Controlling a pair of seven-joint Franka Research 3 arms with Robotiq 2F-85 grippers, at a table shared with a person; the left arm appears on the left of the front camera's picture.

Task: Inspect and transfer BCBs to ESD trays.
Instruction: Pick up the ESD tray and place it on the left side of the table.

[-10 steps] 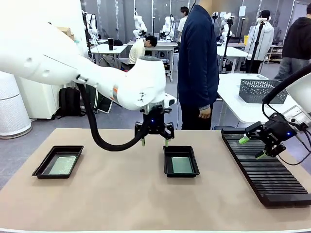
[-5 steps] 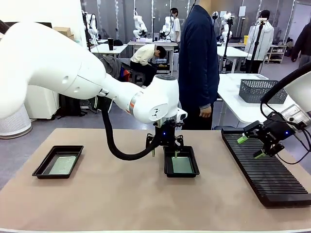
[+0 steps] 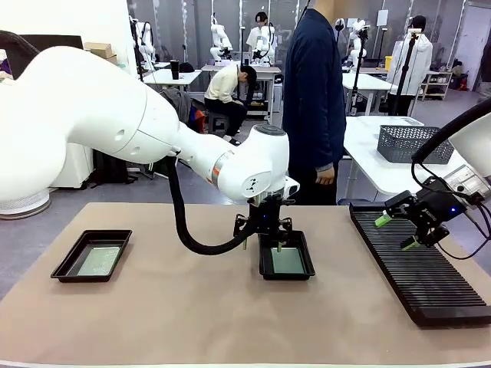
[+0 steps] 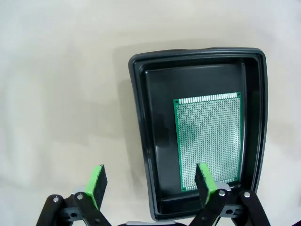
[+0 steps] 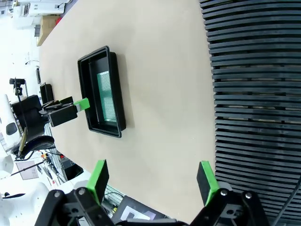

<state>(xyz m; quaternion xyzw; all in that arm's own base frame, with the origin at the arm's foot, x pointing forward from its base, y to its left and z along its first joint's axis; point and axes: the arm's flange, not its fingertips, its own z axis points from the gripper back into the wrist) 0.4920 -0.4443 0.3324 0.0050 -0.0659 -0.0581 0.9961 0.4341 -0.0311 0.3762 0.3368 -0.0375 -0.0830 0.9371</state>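
Lowered since earlier, left gripper (image 4: pixel 149 184) spreads empty fingers (image 4: pixel 204 183) astride the centre tray's (image 4: pixel 139 117) wall, one over its PCB (image 4: pixel 209 139); descending could strike that rim.

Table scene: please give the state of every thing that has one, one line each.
left gripper: open, straddling the middle tray's rim.
right gripper: open, empty, above the rack.
middle tray: holds one board, lying flat.
left tray: holds one board, flat.
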